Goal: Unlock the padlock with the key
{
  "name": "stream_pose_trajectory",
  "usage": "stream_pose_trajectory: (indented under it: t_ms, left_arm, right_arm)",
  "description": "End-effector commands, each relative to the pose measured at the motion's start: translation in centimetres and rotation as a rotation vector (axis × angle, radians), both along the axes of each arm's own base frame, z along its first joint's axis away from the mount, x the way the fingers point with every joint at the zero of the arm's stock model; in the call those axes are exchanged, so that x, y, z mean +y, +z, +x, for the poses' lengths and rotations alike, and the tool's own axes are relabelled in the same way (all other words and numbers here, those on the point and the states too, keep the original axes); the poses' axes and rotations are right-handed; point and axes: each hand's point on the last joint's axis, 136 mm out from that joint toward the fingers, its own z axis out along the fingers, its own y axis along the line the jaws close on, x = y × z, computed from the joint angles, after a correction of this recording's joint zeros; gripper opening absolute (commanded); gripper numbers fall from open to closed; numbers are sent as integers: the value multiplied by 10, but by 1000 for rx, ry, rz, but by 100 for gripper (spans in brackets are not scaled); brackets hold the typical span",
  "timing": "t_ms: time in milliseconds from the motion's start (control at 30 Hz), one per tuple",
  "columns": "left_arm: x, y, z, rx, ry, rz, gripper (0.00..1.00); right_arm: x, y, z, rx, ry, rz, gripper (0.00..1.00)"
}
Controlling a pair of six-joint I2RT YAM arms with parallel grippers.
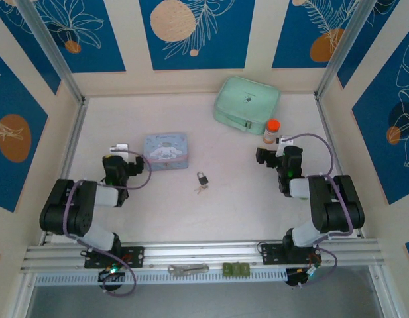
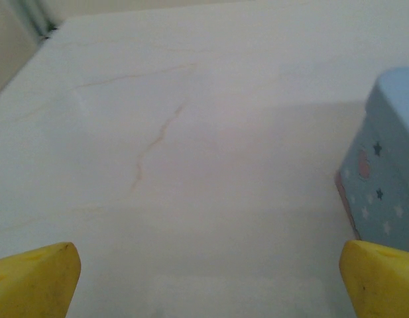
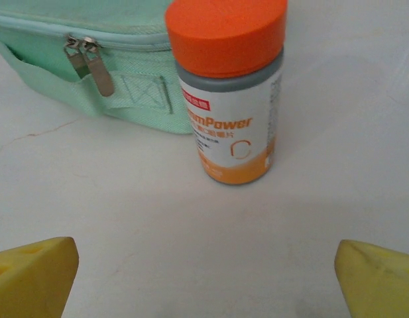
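Lying on the bench [image 1: 244, 205], the padlock [image 1: 201, 178] sat between your grippers, well apart from both, the key [image 1: 201, 190] touching it. You had the left gripper [image 2: 204, 281] and right gripper [image 3: 204, 281] spread wide and empty, a blue tin [image 2: 383, 185] beside the left, an orange-capped bottle [image 3: 227, 93] ahead of the right.

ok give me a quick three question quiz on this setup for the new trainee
1. True or false: the key lies right by the padlock, held by nothing.
2. Which gripper sits next to the blue tin?
3. The right gripper faces: A the blue tin, B the orange-capped bottle, C the padlock?
Key: 1 true; 2 the left gripper; 3 B.
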Motion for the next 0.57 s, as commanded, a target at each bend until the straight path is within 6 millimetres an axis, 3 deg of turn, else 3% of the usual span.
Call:
stream_pose_trajectory:
  t_ms: [0,533]
  left_arm:
    - [-16,27,9,-118,-96,3,100]
    - [-12,23,17,-78,-67,7,100]
  right_arm:
    - [3,15,6,-69,30,-9,99]
    - [4,15,6,-68,33,-6,99]
